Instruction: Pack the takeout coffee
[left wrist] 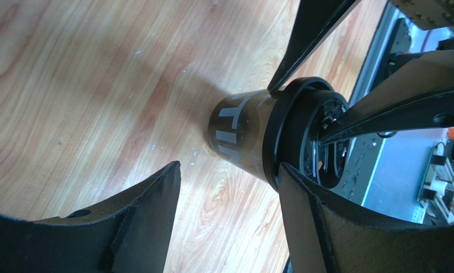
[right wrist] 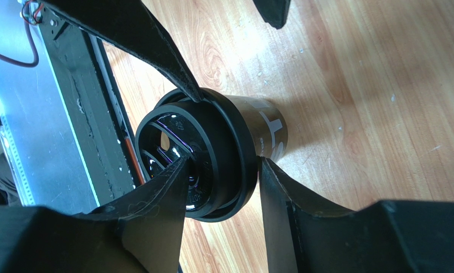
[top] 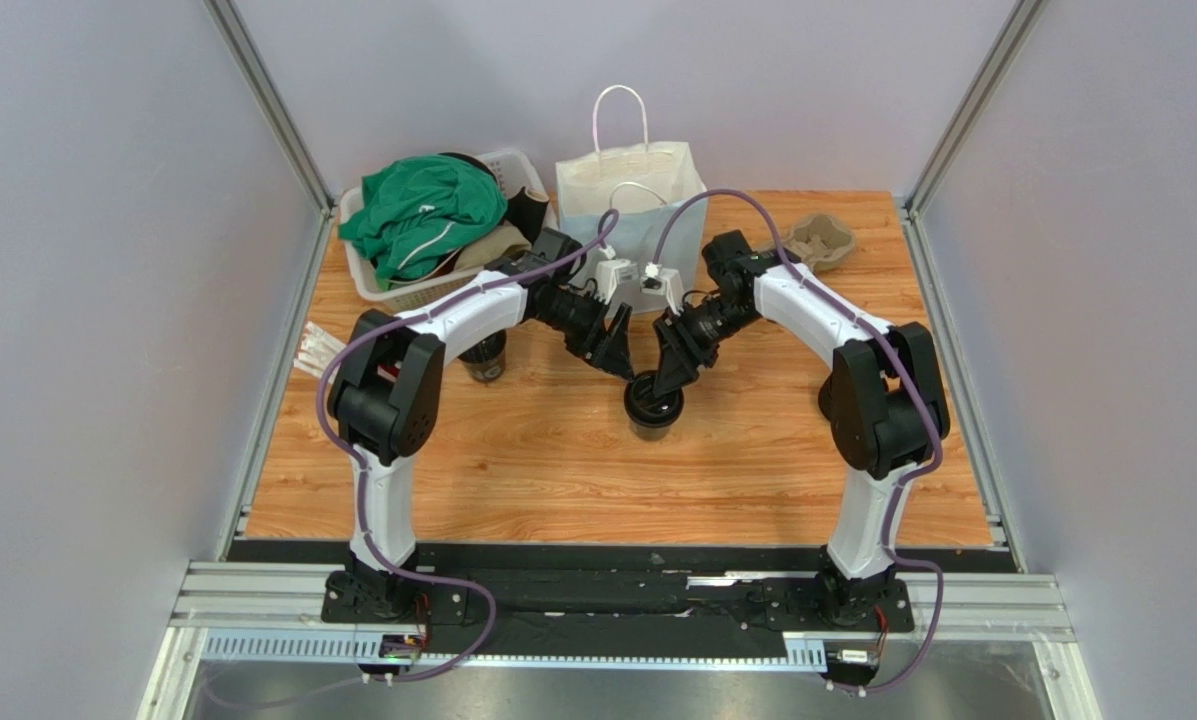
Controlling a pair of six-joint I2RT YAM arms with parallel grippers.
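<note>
While the takeout coffee (top: 654, 408) stands upright near the middle of the table (top: 469, 465), both arms reach down to it from the two sides. The right tool (right wrist: 223, 163) is closed to a small gap on the black lid (right wrist: 235, 128): one finger sits inside the recess of the lid and the other presses on the outside of its rim, so the rim is pinched between them. The left tool (left wrist: 229, 168) is wide open and holds nothing. One of its fingertips touches the edge of the lid, and the other is apart from the cup, above bare wood. White letters show on the cup's dark wall. Behind the cup stands a white paper bag (top: 631, 195), and left of the bag a basket (top: 358, 255) with green cloth.
</note>
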